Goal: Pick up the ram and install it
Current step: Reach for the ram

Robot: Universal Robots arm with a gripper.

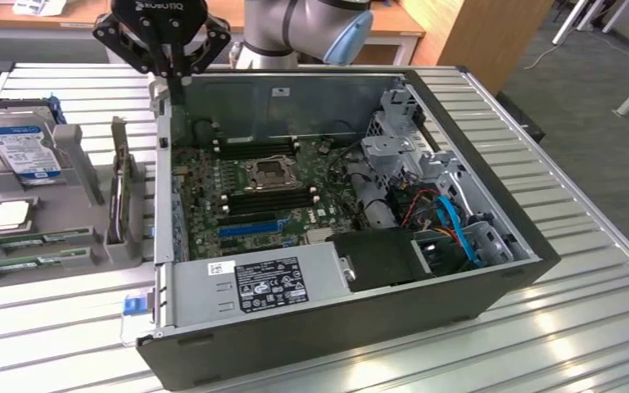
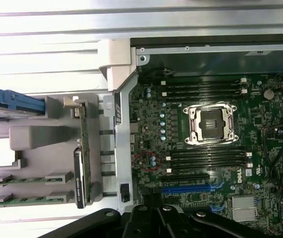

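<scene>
The closed gripper [image 1: 173,76] hangs well apart from the ram [image 1: 42,239] in the gray holder [image 2: 32,144].

Pretty sure it's a robotics lab: robot arm [image 1: 304,24], gutted PC case [image 1: 347,336] on a slatted metal table [image 1: 588,327], wooden office desks [image 1: 478,33] at the far side.

slots: black memory slots [image 1: 269,199] on both sides of the silver processor socket [image 1: 268,173], open from above
case wall: grey sheet-metal side wall [image 1: 163,164] stands between the slots and the grey plastic parts tray [image 1: 74,155]
tray: upright dark card with metal bracket [image 1: 127,192] stands between the flat green ram sticks [image 1: 30,239] and that wall
exterior view's right: silver drive cage [image 1: 402,155] and red and blue cables [image 1: 462,233] crowd the board edge
near side: grey power supply box [image 1: 260,282] closes off the board
</scene>
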